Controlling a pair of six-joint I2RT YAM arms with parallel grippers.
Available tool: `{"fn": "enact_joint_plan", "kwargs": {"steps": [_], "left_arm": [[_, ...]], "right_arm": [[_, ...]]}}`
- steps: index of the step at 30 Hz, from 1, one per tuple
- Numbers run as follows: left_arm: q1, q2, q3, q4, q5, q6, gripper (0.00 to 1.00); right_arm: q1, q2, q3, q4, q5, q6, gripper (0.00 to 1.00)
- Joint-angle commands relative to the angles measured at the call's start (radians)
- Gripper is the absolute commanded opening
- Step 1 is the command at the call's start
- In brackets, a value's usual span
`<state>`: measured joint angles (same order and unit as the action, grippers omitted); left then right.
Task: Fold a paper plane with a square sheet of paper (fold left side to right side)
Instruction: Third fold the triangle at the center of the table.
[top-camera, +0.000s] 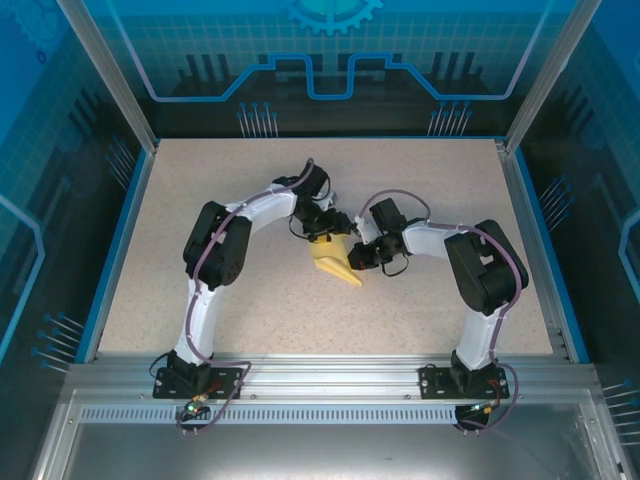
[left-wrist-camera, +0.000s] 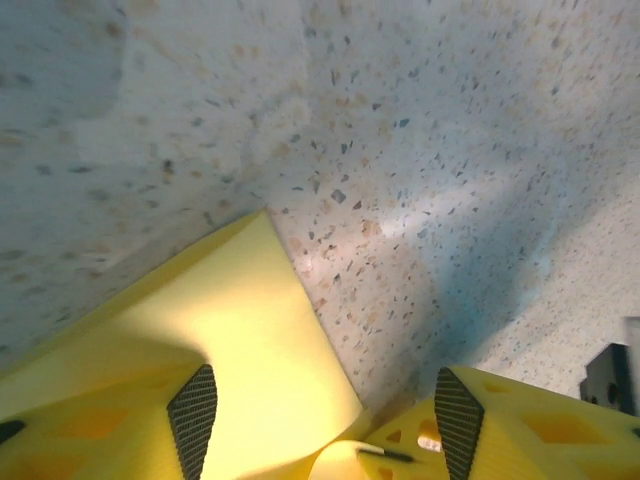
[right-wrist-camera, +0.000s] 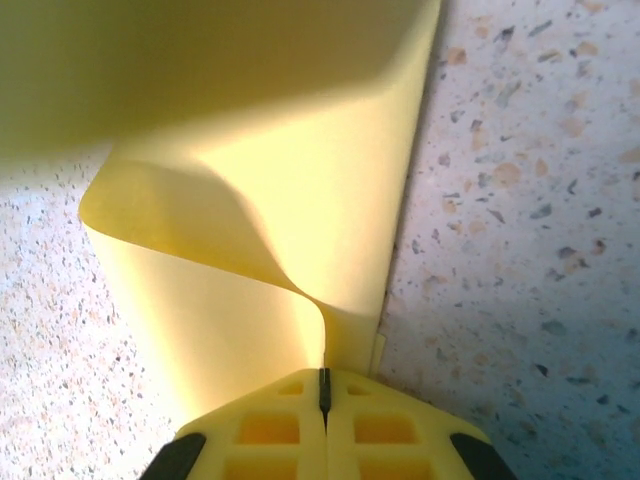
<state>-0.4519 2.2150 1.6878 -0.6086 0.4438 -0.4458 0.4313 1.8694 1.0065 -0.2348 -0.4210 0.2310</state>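
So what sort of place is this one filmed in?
Probably a lab robot cell: left arm and right arm bolted to an aluminium rail, blue circuit-print panels walling in a speckled tabletop.

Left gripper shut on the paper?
No, the left gripper has its fingers wide apart, with paper and bare table showing between them.

table (top-camera: 470, 190): speckled beige (blue-edged) | walls (top-camera: 400, 45): blue printed panels | front rail (top-camera: 330, 375): aluminium
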Motion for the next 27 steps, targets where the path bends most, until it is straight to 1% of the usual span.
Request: {"fn": "enact_joint_plan", "kwargs": {"steps": [1, 4, 7, 10, 11, 16, 20, 27], "left_arm": [[0.034, -0.119, 0.032, -0.026, 0.015, 0.016, 0.66], [0.064, -0.166, 0.014, -0.035, 0.012, 0.02, 0.67], [0.086, -0.233, -0.05, -0.019, 0.004, 0.018, 0.68], [0.09, -0.313, -0.16, 0.033, 0.019, -0.005, 0.65], [0.089, -0.339, -0.206, 0.059, 0.041, -0.021, 0.63], [0.072, -0.434, -0.413, 0.221, 0.109, -0.132, 0.59], [0.032, -0.426, -0.478, 0.302, 0.13, -0.208, 0.57], [-0.024, -0.32, -0.444, 0.351, 0.139, -0.275, 0.54]], "right_arm": [[0.012, 0.05, -0.003, -0.067, 0.019, -0.021, 0.0], [0.016, 0.055, 0.001, -0.073, 0.021, -0.022, 0.0], [0.02, 0.054, 0.004, -0.076, 0.025, -0.026, 0.0], [0.021, 0.054, 0.006, -0.078, 0.027, -0.028, 0.0], [0.02, 0.055, 0.007, -0.079, 0.027, -0.028, 0.0], [0.024, 0.053, 0.007, -0.08, 0.029, -0.032, 0.0], [0.027, 0.053, 0.007, -0.082, 0.031, -0.035, 0.0], [0.03, 0.052, 0.009, -0.089, 0.037, -0.042, 0.0]]}}
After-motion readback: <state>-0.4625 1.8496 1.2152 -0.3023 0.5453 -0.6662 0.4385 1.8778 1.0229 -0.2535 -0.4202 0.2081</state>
